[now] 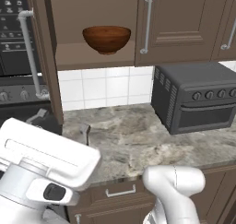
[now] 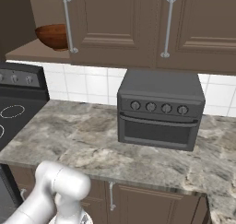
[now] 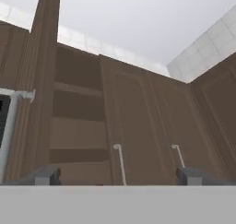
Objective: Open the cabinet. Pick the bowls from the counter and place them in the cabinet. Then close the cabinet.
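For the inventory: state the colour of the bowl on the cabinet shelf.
Glossy reddish-brown wood; the bowl shows best in the left base view.

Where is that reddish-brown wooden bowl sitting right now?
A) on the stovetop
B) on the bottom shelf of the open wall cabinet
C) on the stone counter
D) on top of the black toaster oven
B: the reddish-brown bowl rests on the lowest shelf of the cabinet, whose left door stands open, well above the counter and left of the toaster oven.

A bowl (image 1: 107, 38) sits on the cabinet (image 1: 182, 22) shelf, above the worktop (image 1: 138, 140); the toaster oven (image 1: 196, 96) stands to its right
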